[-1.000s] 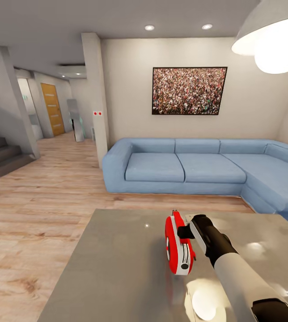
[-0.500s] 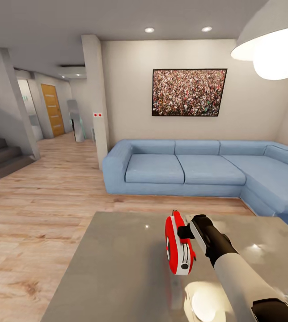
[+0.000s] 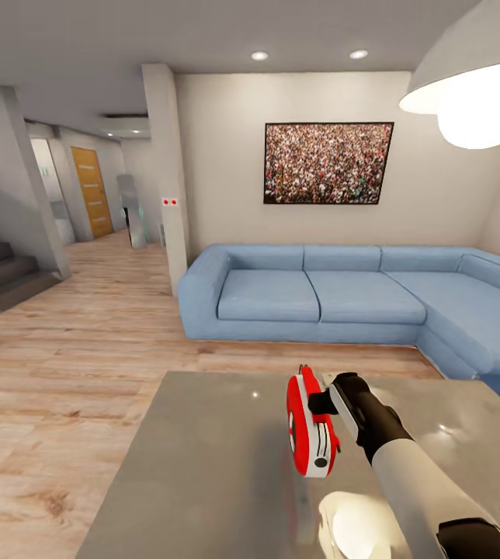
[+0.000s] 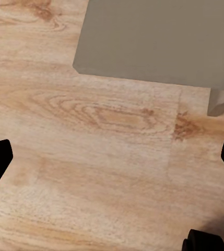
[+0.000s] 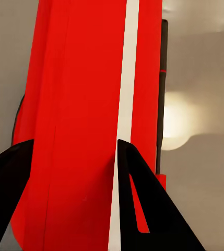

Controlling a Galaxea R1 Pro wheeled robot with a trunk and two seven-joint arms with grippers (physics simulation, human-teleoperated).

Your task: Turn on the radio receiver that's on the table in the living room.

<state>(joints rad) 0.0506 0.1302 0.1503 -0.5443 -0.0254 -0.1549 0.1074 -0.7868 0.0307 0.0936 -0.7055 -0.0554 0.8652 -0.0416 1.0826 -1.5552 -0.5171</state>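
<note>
The body has risen; right end effector (image 3: 317,404) holds red rounded radio receiver (image 3: 310,427) up over grey bench (image 3: 203,466), fingers apart.

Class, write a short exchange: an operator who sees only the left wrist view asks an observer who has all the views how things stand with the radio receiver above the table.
Operator: I see wood floor and a corner of the table. Where is the radio?
Observer: The radio receiver is held on edge above the table top, on this side of the blue sofa.
Operator: Is the right arm near it?
Observer: Yes. The right gripper is at the radio's side, and the right wrist view shows its fingers lying over the red casing. They hold it clear of the table.
</note>
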